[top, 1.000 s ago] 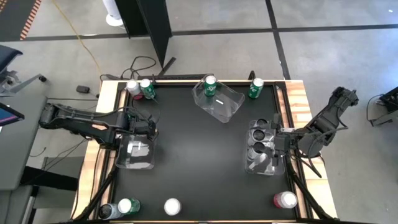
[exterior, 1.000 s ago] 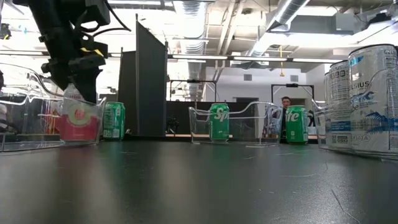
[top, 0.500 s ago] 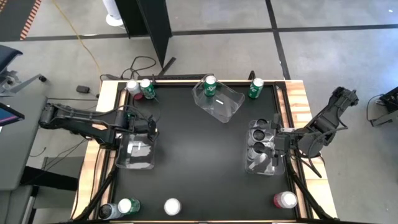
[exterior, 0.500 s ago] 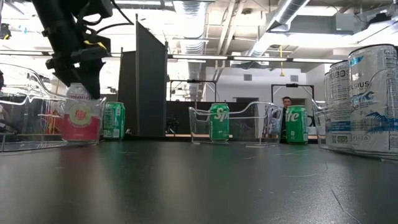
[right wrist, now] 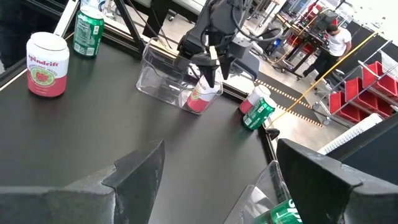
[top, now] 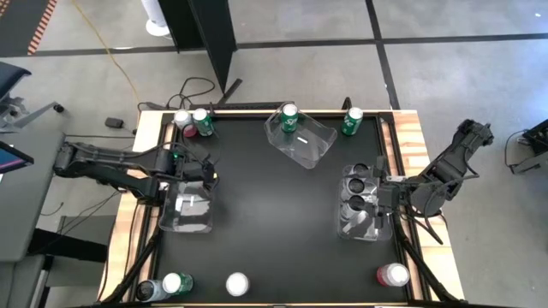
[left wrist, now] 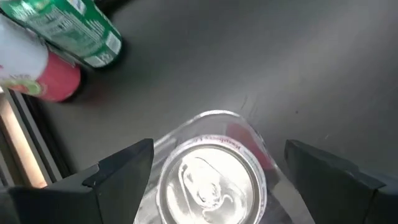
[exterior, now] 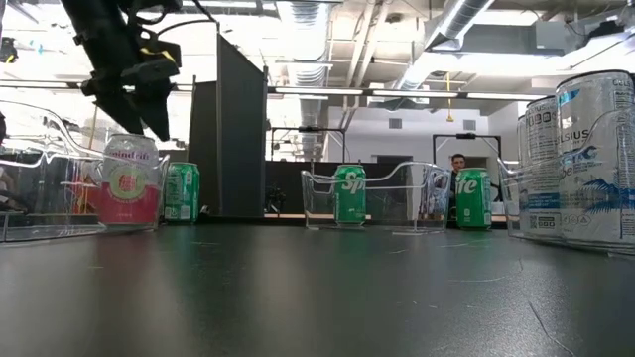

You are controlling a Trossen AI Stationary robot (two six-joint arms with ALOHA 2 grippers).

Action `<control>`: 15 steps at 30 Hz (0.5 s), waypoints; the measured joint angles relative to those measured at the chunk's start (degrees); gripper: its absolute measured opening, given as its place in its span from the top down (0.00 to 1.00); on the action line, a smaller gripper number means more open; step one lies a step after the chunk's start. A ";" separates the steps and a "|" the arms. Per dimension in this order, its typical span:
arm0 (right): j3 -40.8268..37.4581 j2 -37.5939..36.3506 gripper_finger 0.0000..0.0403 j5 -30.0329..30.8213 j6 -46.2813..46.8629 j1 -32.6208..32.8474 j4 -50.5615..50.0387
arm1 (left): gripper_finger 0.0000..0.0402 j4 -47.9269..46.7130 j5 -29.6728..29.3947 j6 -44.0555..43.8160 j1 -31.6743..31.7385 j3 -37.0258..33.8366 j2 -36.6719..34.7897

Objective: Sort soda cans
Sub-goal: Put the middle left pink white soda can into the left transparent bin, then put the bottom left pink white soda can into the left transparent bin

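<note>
A pink soda can [exterior: 126, 185] with a silver top [left wrist: 208, 180] stands upright in the clear left bin [top: 175, 224]. My left gripper [left wrist: 217, 149] hangs open just above that can [top: 193, 204], one finger off to each side and touching nothing. In the low view my left gripper [exterior: 141, 104] is clear of the can's top. My right gripper [right wrist: 221, 155] stays open at the right bin [top: 342, 229], which holds dark and silver cans [top: 355, 184]. A green can [top: 289, 116] stands in the far middle bin [top: 315, 147].
Loose cans stand around the table's edges: a pink can [top: 182, 120] and a green one [top: 203, 121] far left, a green one [top: 352, 121] far right, a dark [top: 148, 291], a green [top: 175, 282] and a white one [top: 237, 284] near left, a red one [top: 392, 275] near right.
My left gripper has gone up from around the pink can's top until it is clear above it. The can stays upright in the left bin.
</note>
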 joint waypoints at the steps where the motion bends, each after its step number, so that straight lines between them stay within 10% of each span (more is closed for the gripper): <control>1: 0.00 0.00 0.18 0.00 0.00 0.00 0.02 | 0.11 -0.15 -0.23 0.32 0.00 0.48 -0.06; 15: -0.01 4.39 0.18 -2.33 -0.46 -10.68 0.11 | 0.11 3.53 -6.31 9.18 0.00 9.57 -0.49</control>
